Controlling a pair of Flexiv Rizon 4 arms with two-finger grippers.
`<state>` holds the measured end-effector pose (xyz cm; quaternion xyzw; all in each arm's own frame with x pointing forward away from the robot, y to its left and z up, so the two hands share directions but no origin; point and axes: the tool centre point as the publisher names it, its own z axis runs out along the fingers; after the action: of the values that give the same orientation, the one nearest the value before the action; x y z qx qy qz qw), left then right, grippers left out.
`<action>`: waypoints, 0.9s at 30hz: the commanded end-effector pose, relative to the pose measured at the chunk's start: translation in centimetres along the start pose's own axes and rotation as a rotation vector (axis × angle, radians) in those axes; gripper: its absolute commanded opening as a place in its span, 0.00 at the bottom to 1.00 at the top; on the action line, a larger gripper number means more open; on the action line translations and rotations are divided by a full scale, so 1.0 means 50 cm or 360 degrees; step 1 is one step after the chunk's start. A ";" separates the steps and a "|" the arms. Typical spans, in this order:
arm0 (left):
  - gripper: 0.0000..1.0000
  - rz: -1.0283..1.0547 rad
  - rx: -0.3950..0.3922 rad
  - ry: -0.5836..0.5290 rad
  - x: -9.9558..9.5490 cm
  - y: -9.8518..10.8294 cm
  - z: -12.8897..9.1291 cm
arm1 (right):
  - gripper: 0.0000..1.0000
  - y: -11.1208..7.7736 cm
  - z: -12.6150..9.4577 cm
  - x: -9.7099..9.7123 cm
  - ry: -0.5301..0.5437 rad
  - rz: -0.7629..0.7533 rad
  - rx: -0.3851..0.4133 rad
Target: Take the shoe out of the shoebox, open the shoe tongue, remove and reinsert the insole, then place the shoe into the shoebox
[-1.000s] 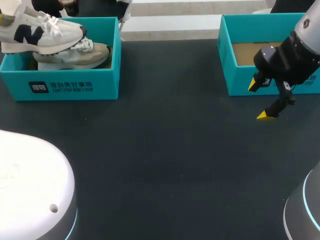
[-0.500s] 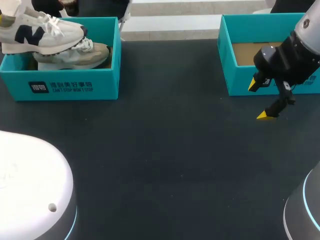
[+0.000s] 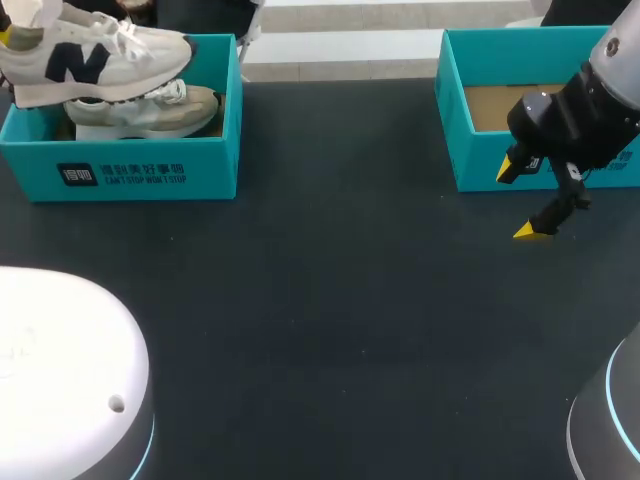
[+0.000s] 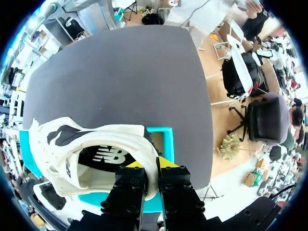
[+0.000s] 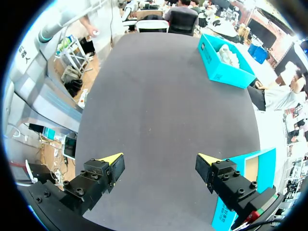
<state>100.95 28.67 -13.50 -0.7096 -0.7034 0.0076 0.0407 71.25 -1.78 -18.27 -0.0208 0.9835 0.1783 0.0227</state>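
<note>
The left claw (image 4: 153, 166) pinches the heel collar of the white navy-logo sneaker (image 3: 100, 55), holding it just above the teal cardboard shoebox (image 3: 150, 175), likely to clear its walls, while the right claw (image 3: 518, 200) hangs wide open over the dark counter (image 3: 330, 300), apparently ready to help.

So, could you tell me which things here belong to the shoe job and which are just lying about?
Job: white shoe, held by left end effector; teal shoebox beneath it.
Lying about: second shoe in that box; other teal box; open right end effector near it.
</note>
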 end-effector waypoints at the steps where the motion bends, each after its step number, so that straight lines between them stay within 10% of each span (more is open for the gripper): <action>1: 0.00 -0.0092 -0.0181 0.0024 -0.032 -0.097 -0.014 | 1.00 0.001 0.003 -0.003 0.0003 0.0001 0.0003; 27: 0.00 -0.0025 -0.0305 0.0008 -0.289 -0.335 0.007 | 1.00 0.001 0.003 -0.003 0.0003 0.0001 0.0003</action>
<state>85.85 14.90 -13.66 -0.7033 -0.7101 0.0062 0.0335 71.25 -1.78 -18.27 -0.0208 0.9835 0.1783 0.0227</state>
